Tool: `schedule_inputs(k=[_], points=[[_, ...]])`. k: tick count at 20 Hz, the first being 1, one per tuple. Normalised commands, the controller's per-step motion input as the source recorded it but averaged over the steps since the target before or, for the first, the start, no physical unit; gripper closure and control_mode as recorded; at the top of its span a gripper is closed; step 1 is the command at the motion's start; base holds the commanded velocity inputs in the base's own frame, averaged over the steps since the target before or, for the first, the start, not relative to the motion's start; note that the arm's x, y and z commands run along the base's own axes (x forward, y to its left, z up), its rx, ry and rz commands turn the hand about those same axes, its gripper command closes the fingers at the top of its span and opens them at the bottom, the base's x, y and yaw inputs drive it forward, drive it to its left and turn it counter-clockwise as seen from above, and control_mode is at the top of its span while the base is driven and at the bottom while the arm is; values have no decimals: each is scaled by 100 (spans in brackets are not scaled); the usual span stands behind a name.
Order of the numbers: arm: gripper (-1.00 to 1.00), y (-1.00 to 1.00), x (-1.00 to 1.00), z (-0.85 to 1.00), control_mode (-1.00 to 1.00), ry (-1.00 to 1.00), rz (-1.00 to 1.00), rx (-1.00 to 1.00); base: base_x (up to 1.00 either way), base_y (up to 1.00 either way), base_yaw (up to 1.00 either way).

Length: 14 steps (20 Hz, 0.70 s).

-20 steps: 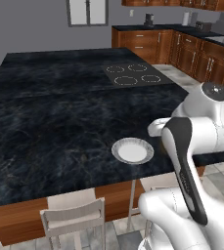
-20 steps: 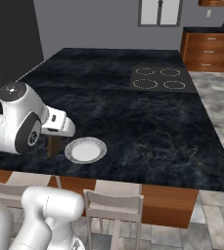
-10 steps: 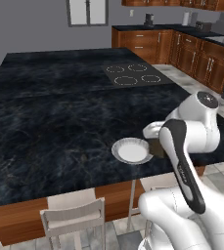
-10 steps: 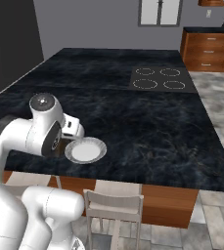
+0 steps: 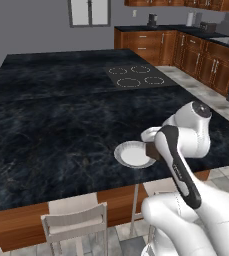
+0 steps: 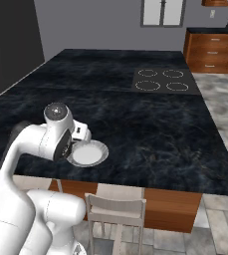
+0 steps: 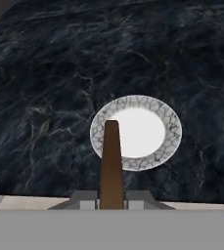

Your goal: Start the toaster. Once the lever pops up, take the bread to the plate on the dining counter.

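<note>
So the gripper (image 7: pixel 111 200) is clamped tight on the bread (image 7: pixel 111 166), holding the thin brown slice edge-on so it sticks straight out from between the two fingers (image 7: pixel 84 200). In the hand view the far end of the slice overlaps the near-left part of the plate (image 7: pixel 169 132), so the bread is right over the plate's rim and reaching toward its white middle. Whether it's actually touching the plate or just hanging above it, I can't tell.

From the left base view the arm is bent low over the near edge of the dining counter (image 5: pixel 61 125), and you can see a bit of the brown slice (image 5: pixel 152 151) poking out just beside the plate (image 5: pixel 131 155). From the right base view the wrist sits right up against the plate (image 6: pixel 88 154), and the bread is hidden behind the arm there.

Below the gripper, tucked under the counter edge, are two pale chairs (image 5: pixel 76 222). Well beyond the plate, across the black marbled top, are the four cooktop rings (image 6: pixel 160 79). Past that, wooden cabinets (image 5: pixel 186 55) line the far wall.
</note>
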Motion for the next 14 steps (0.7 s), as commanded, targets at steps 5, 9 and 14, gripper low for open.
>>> schedule_inputs(k=[5,9,14], points=[[100,3,47,-19,-100,0,-1,-3,0,0,0],[100,0,30,-28,-100,0,0,-3,0,0,0],[100,0,19,-30,-100,0,0,0,0,0,0]])
